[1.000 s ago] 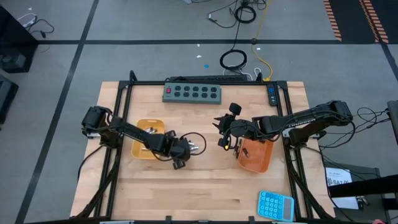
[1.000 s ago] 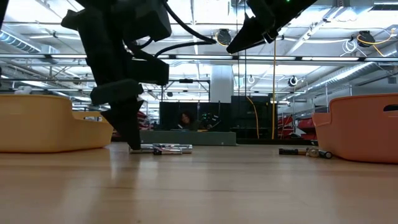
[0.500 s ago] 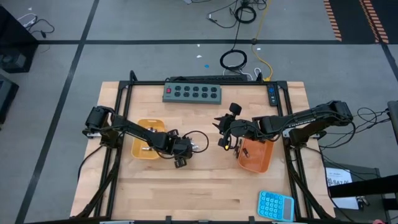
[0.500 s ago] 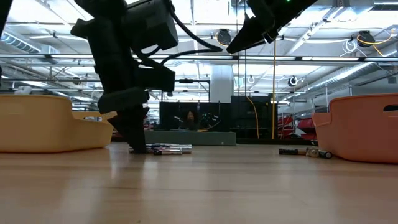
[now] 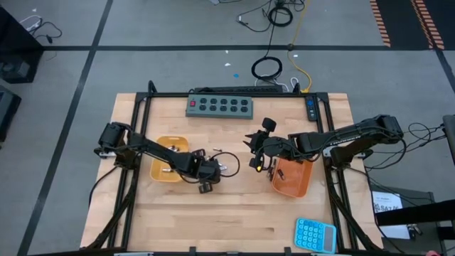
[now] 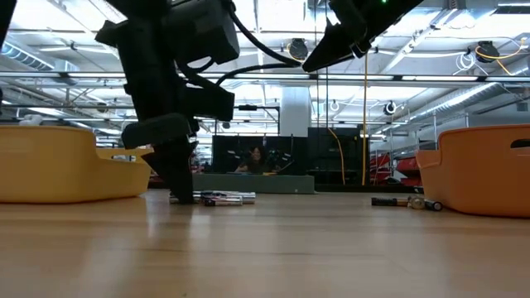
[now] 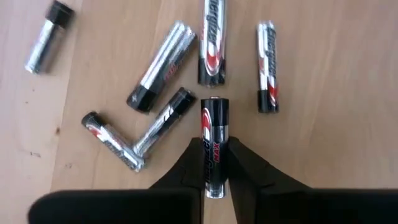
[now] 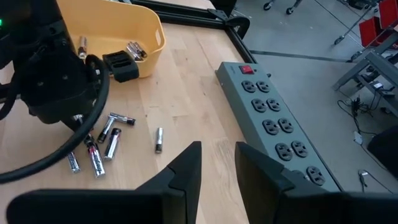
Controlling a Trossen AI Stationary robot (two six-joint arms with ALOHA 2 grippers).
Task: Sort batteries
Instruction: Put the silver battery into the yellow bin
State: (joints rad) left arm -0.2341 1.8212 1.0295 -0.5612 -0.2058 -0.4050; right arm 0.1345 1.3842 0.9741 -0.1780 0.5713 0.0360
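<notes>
While low over table, left gripper [image 7: 216, 163] pinches battery [image 7: 214, 146].

Silver-and-black batteries [image 7: 168, 59] lying flat, scattered close together just beside the yellow tray [image 5: 169, 146]; one black-and-red battery [image 7: 214, 143] pinched between dark fingers [image 7: 186, 165]. One more apart from the cluster; a few inside the tray.

Batteries [image 7: 166, 68] on table between two trays [image 5: 170, 169]; some seemingly inside.
</notes>
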